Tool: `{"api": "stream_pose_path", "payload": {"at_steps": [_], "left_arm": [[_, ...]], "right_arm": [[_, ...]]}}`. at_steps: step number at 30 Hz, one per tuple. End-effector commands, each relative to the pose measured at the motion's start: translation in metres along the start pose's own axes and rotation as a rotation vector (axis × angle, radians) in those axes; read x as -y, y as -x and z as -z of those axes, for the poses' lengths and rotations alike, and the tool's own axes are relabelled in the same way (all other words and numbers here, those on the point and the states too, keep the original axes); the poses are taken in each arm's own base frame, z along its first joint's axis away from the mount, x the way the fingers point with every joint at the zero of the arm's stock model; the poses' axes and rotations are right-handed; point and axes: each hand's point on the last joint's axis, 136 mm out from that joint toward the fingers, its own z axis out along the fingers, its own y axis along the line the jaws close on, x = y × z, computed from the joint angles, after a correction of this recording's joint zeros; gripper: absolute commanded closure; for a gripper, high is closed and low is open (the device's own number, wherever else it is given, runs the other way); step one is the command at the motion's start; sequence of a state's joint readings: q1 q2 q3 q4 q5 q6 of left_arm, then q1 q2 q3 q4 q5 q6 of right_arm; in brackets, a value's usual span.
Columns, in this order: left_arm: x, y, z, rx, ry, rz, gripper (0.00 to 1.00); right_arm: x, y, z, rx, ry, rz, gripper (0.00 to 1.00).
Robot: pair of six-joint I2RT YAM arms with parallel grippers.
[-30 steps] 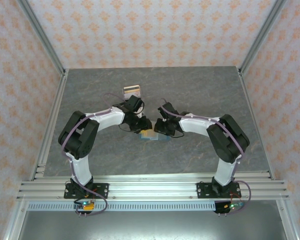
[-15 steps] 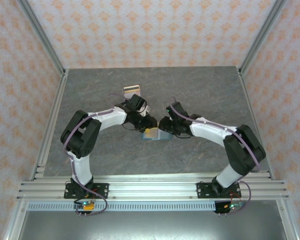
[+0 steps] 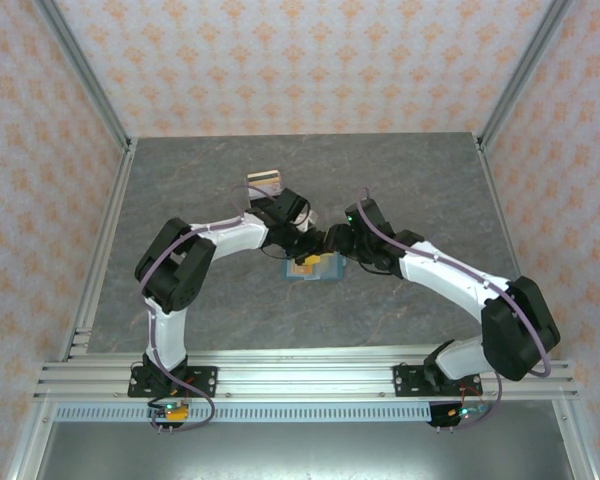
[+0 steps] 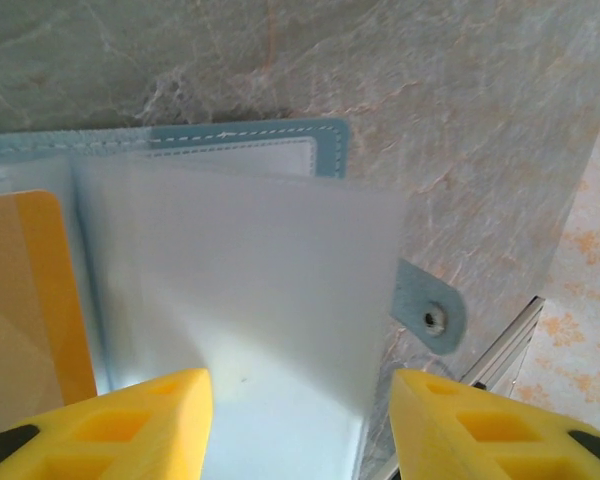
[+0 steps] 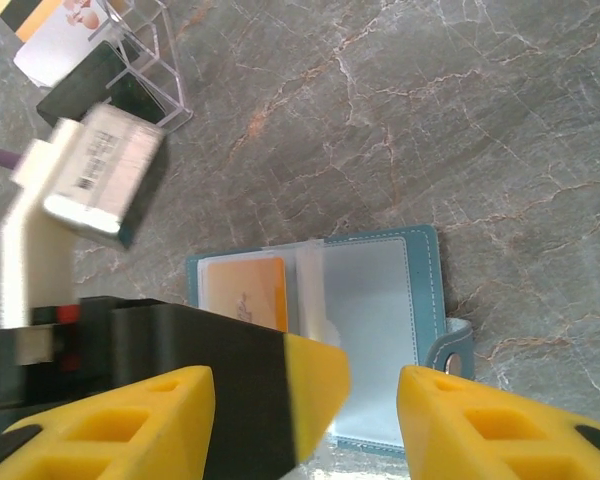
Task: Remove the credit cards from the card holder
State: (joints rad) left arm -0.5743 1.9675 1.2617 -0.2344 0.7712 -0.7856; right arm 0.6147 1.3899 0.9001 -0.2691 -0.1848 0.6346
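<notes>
Open blue-grey two-panel card holder [image 5: 428,300] flat mid grey stone-look table [image 3: 430,180], thin tan-orange card [image 5: 248,290] in sleeve. Left gripper [image 4: 295,420], right gripper [image 5: 305,430] both spread apart, empty, over it. Imo: pin holder, pinch card edge, slide flat.

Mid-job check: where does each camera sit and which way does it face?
Top external: above and behind the bases, looking down on the grey marbled table; both arms meet over the open blue-grey card holder.
Left wrist: on the left arm, facing the holder's clear plastic sleeve; left end effector open at the bottom.
Right wrist: on the right arm, facing the holder and its tan-orange card; right end effector open at the bottom.
All three share the holder.
</notes>
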Motion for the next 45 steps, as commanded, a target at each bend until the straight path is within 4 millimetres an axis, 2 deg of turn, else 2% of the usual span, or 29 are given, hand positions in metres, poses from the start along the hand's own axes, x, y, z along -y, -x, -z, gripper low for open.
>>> {"api": "stream_pose_path", "payload": {"at_steps": [1,6,9,11,13,16,19,25,30,33,37,45], "left_arm": [[0.010,0.005,0.003,0.010,-0.010,-0.013,0.48],[0.017,0.007,0.006,0.022,-0.051,-0.006,0.46],[0.011,0.010,0.011,0.032,-0.015,-0.014,0.47],[0.002,0.017,0.024,0.071,0.013,-0.010,0.48],[-0.003,0.027,0.047,0.123,0.008,0.007,0.48],[-0.024,0.033,0.070,0.173,0.052,0.036,0.51],[-0.041,0.034,0.081,0.198,0.088,0.060,0.54],[-0.055,0.030,0.077,0.202,0.121,0.092,0.65],[-0.056,0.023,0.058,0.147,0.145,0.084,0.72],[-0.058,0.022,0.052,0.136,0.174,0.078,0.75],[-0.065,0.025,0.054,0.148,0.221,0.073,0.77],[-0.067,0.025,0.061,0.162,0.252,0.066,0.80]], "right_arm": [[-0.004,0.006,0.007,0.024,0.004,-0.001,0.47],[-0.008,0.006,0.007,0.016,0.020,-0.009,0.47],[-0.009,0.005,0.005,0.008,0.017,-0.007,0.47],[-0.010,0.003,0.001,-0.010,0.022,-0.005,0.48],[-0.012,-0.003,-0.005,-0.048,0.028,-0.005,0.51],[-0.019,-0.013,-0.019,-0.121,0.051,-0.005,0.54],[-0.028,-0.021,-0.034,-0.181,0.086,-0.017,0.56],[-0.033,-0.028,-0.064,-0.238,0.095,-0.051,0.64],[-0.030,-0.035,-0.082,-0.262,0.091,-0.088,0.72],[-0.023,-0.037,-0.087,-0.262,0.063,-0.096,0.75],[-0.019,-0.039,-0.090,-0.263,0.057,-0.095,0.76],[-0.022,-0.042,-0.096,-0.275,0.079,-0.092,0.79]]}}
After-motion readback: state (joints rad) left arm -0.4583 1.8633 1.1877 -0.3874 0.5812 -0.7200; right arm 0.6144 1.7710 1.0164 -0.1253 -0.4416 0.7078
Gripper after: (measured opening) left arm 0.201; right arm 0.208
